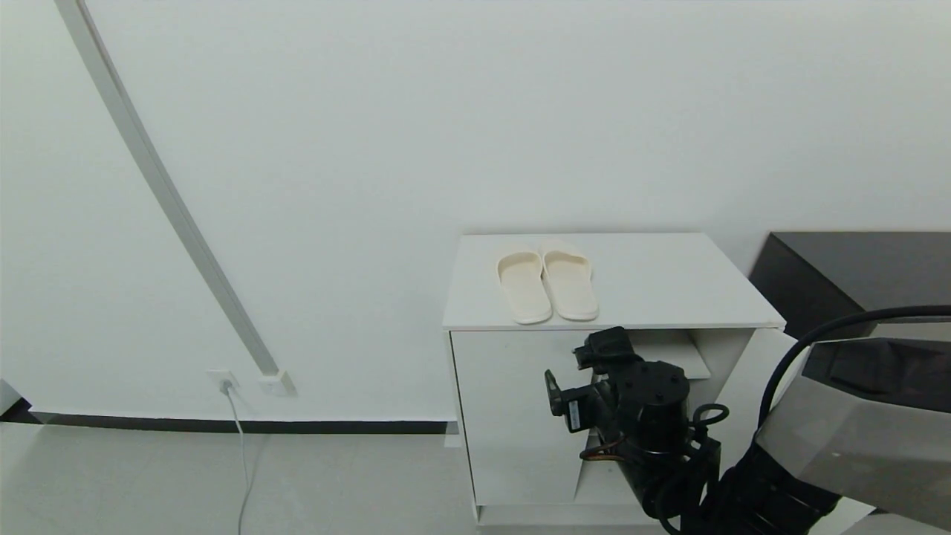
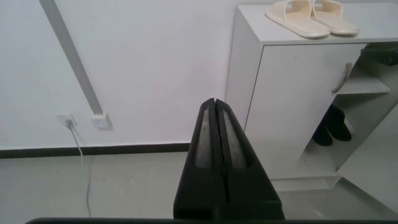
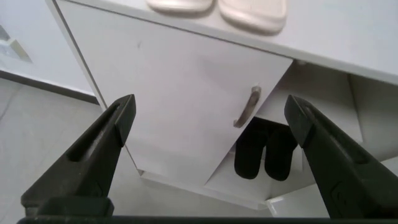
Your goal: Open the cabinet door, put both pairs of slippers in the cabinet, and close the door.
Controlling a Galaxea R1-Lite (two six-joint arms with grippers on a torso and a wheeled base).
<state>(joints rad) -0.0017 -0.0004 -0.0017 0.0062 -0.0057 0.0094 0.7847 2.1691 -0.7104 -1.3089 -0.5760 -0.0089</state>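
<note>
Head view: cream slippers (image 1: 547, 285) lay side by side on the cabinet (image 1: 654, 275) top, not yet stowed. My right gripper (image 1: 603, 348) hovered before the open compartment, near the open door (image 1: 743, 394).

Left wrist view: my left gripper (image 2: 215, 134) was pressed shut on nothing, well apart from the cabinet.

Right wrist view: my right gripper's jaws were spread wide and empty, facing the closed door's handle (image 3: 247, 107). Black slippers (image 3: 264, 152) stood inside, low down.

Judged risks: a grab might pinch only one cream slipper and knock its partner off the edge, and my arm could bump the open door.
</note>
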